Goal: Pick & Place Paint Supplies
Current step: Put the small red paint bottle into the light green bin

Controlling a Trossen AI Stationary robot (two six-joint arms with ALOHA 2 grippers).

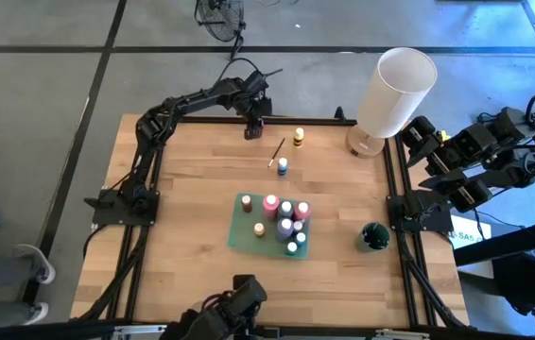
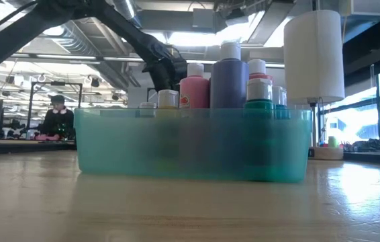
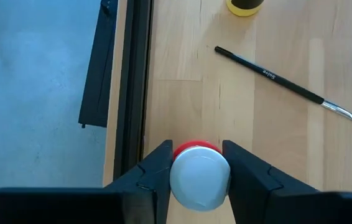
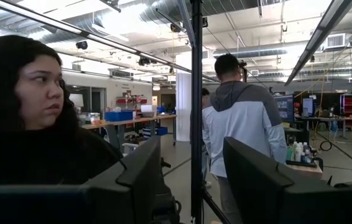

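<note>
The red paint bottle point(image 3: 196, 149) sat light, rigid and slick between your left gripper point(image 3: 198, 177) fingers, jaws low on its body, below the white cap point(image 3: 199, 180).

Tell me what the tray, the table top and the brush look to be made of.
Tray: likely plastic, teal and translucent; the bottles show blurred through its wall.
Table top: wood, pale planks with visible grain and joints, a slight sheen in the low view.
Brush: glossy black handle with printed lettering, wood or plastic, I cannot tell which; silvery ferrule, probably metal.
</note>
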